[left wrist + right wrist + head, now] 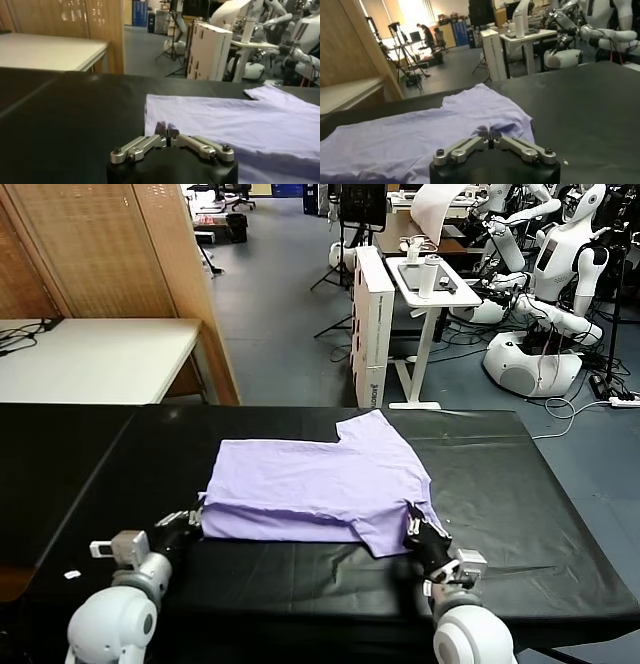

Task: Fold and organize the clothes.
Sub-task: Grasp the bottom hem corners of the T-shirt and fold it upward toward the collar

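The clothes are one lavender T-shirt (pixel 310 484) lying on the black table (pixel 520 484), with its near part doubled over and one sleeve pointing to the far right. My left gripper (pixel 195 519) is at the shirt's near left corner and is shut on a pinch of the fabric (pixel 167 130). At the near right corner, my right gripper (pixel 415 529) is also shut, with a fold of the shirt (pixel 489 131) between its tips. Both hold their corners of the cloth well above the table. In the right wrist view the shirt (pixel 420 135) spreads away from the jaws.
Black table surface stretches left and right of the shirt. Beyond its far edge stand a white desk (pixel 90 359), a wooden screen (pixel 150 264), a white cart with a tall box (pixel 375 324), and other robots (pixel 560 274).
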{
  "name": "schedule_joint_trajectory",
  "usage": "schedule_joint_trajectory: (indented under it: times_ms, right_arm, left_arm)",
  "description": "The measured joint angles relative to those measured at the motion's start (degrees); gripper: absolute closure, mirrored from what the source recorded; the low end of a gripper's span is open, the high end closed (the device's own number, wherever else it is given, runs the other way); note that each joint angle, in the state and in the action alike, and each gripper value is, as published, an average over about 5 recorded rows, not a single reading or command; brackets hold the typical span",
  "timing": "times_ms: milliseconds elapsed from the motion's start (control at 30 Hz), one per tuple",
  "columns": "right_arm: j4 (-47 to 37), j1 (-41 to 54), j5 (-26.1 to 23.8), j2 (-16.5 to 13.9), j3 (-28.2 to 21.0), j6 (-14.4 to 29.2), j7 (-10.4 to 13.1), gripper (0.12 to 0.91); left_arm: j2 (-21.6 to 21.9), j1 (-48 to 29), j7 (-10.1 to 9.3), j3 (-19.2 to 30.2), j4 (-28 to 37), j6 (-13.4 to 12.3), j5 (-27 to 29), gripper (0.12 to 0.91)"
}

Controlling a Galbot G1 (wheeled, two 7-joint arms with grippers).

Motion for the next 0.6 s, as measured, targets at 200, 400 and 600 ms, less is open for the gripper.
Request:
schedule_joint_trajectory:
  times_ms: [200, 400, 600]
  right_arm:
    - [-0.6, 0.0, -0.1, 0.1, -0.1, 0.0, 0.1, 0.879]
    - [-0.8, 0.5, -0.3, 0.1, -0.6, -0.1, 1.1, 0.798]
    - [-0.6, 0.5, -0.7, 0.2, -0.5, -0.1, 1.9, 0.383]
  left_arm:
    - [-0.1, -0.5, 0.0, 0.6, 1.2, 0.0, 0.3, 0.879]
    - [-0.3, -0.7, 0.04, 1.2, 2.2, -0.3, 0.6, 0.879]
    - [-0.3, -0.7, 0.0, 1.2, 2.5, -1.2, 2.2, 0.701]
